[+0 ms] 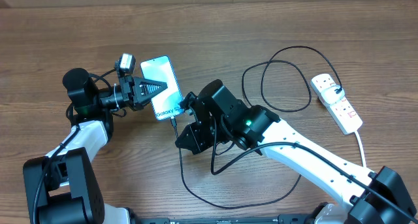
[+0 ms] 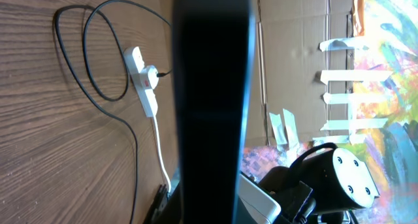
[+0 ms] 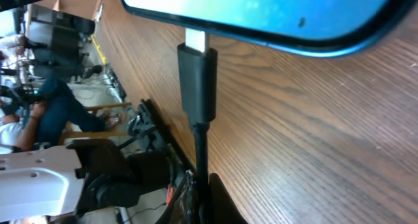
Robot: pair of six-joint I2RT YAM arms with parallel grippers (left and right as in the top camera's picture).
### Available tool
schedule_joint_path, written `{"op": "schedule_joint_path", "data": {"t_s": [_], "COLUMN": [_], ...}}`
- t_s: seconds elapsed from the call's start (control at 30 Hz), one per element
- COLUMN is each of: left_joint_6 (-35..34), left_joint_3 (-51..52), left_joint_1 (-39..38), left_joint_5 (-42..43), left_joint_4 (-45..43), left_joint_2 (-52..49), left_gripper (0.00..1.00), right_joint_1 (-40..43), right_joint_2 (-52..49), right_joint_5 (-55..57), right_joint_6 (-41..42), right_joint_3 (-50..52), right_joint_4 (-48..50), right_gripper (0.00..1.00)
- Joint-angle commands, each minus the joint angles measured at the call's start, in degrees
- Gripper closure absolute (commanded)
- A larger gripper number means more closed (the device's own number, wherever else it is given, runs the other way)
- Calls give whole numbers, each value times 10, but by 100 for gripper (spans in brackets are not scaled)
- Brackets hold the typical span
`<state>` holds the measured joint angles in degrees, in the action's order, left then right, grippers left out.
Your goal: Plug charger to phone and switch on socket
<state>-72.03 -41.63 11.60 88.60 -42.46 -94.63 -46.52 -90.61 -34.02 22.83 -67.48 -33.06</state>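
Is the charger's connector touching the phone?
Touching. Right wrist view: the metal tip of the charger meets the bottom edge of the phone, no gap.

Only legible string: "Galaxy S", dark print on light blue-white screen of slim rectangular dark-edged smartphone (image 1: pixel 159 68), at its near end in overhead view. Trailing characters too small to tell. Right wrist view: blurred dark specks on same screen, unreadable.

Robot lab, prob.: wood table (image 1: pixel 196 28), cardboard backdrop (image 2: pixel 294 28), ppl (image 3: pixel 39 113) seated at cluttered benches behind.
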Motion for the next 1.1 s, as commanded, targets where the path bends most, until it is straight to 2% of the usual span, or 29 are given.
{"op": "schedule_joint_path", "data": {"t_s": [0.0,0.23,0.4,0.93,1.07], "left_joint_6": [14,45,57,59,78], "left_joint_3": [-13,-13,-13,-13,-13], "left_joint_1": [-4,-4,-4,-8,-8], "left_joint_5": [19,19,19,10,9], "left_joint_4": [-2,-2,-2,-2,-3], "left_joint_2": [1,1,1,1,1], "left_gripper": [96,96,96,96,96], "right_joint_1": [12,36,48,44,46], "right_joint_2": [1,2,3,3,13], "right_joint_5": [46,39,-22,-5,12], "right_joint_6": [-19,-21,-20,-2,-4], "right_joint_3": [-3,-6,-10,-10,-19], "right_joint_4": [4,7,34,80,44], "right_gripper": [96,96,96,96,88]}}
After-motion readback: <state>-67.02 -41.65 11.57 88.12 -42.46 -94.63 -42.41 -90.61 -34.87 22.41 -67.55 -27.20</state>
